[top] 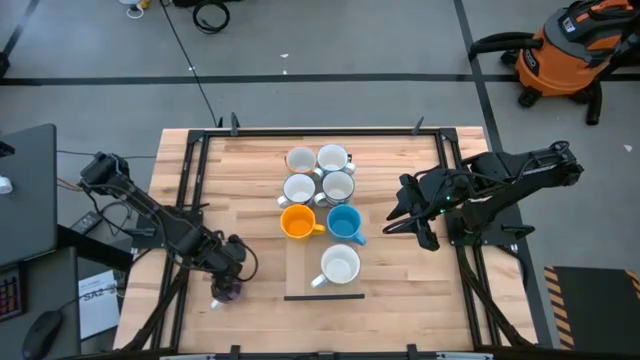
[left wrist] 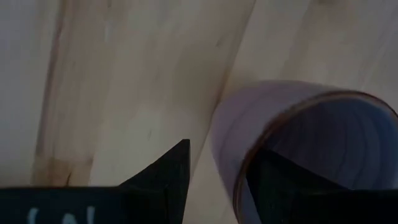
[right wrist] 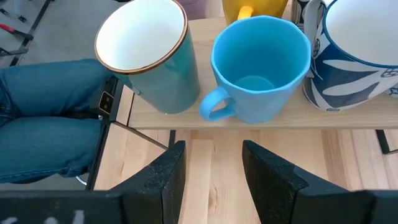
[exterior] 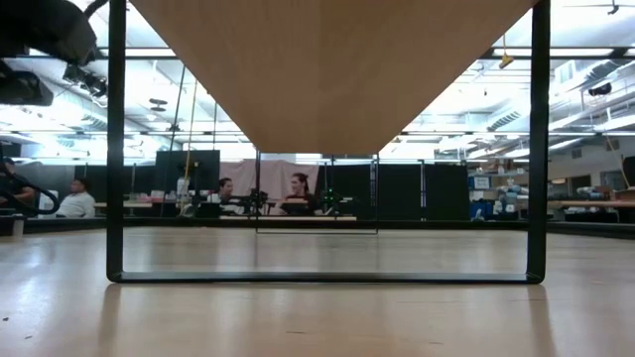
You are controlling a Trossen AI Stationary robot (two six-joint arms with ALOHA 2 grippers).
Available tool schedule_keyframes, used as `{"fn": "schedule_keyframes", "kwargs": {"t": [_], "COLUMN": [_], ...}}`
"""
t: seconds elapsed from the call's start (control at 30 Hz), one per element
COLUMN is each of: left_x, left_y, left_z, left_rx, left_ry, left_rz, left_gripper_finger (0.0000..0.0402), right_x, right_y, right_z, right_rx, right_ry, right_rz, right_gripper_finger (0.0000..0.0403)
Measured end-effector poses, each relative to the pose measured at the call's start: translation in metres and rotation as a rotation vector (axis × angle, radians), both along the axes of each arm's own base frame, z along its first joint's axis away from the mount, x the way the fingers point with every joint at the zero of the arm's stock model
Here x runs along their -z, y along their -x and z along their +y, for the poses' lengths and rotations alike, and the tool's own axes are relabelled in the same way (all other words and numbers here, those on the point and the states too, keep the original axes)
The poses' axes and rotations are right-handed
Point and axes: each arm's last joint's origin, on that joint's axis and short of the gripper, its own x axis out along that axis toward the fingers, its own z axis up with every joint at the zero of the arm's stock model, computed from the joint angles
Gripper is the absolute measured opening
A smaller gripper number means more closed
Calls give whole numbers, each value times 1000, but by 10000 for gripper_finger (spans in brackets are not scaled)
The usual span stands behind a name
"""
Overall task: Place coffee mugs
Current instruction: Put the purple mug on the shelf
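Note:
A purple mug [top: 229,291] stands upright on the table near its front left corner. My left gripper [top: 229,272] is above it, pointing down and open. One finger [left wrist: 283,183] is inside the purple mug [left wrist: 280,118] and the other [left wrist: 168,177] is outside its wall. Seven mugs stand grouped mid-table: four white-looking ones at the back [top: 318,172], an orange one [top: 296,222], a blue one [top: 344,222] and one with a white inside [top: 341,266] nearest the front. My right gripper [top: 398,214] is open and empty, right of the blue mug [right wrist: 261,68]. My left gripper stands astride the purple mug's wall near the rim [left wrist: 233,155], coming from above. A gap shows between the outer finger and the wall. I cannot tell whether the inner finger touches the mug. The mug stands on the table.
In the right wrist view a teal mug with a gold rim [right wrist: 149,56], a blue-and-white patterned mug [right wrist: 354,56] and a yellow one [right wrist: 255,9] flank the blue mug. A person's legs in jeans [right wrist: 43,118] show beyond the table. Black frame rails [top: 190,190] run along both sides of the table.

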Motion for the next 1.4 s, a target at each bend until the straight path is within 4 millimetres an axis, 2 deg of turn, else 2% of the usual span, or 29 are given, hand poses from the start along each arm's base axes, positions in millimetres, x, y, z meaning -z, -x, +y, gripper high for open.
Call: {"fn": "schedule_keyframes", "kwargs": {"t": [0.33, 0.5, 0.7, 1.03, 1.4], "left_x": [23, 26, 25, 25, 24], "left_y": [2, 3, 2, 2, 1], "left_z": [1, 2, 2, 2, 1], "left_rx": [-24, -76, -82, -84, -110], "left_ry": [27, 35, 41, 38, 54], "left_rz": [-29, -13, -18, -21, -25], "left_gripper_finger": [153, 147, 112, 25, 32], "right_x": [0, 0, 0, 0, 0], "right_y": [0, 0, 0, 0, 0], "right_z": [0, 0, 0, 0, 0], "right_rx": [0, 0, 0, 0, 0], "right_ry": [0, 0, 1, 0, 0], "right_rz": [0, 0, 0, 0, 0], "right_gripper_finger": [165, 165, 165, 165, 165]}}
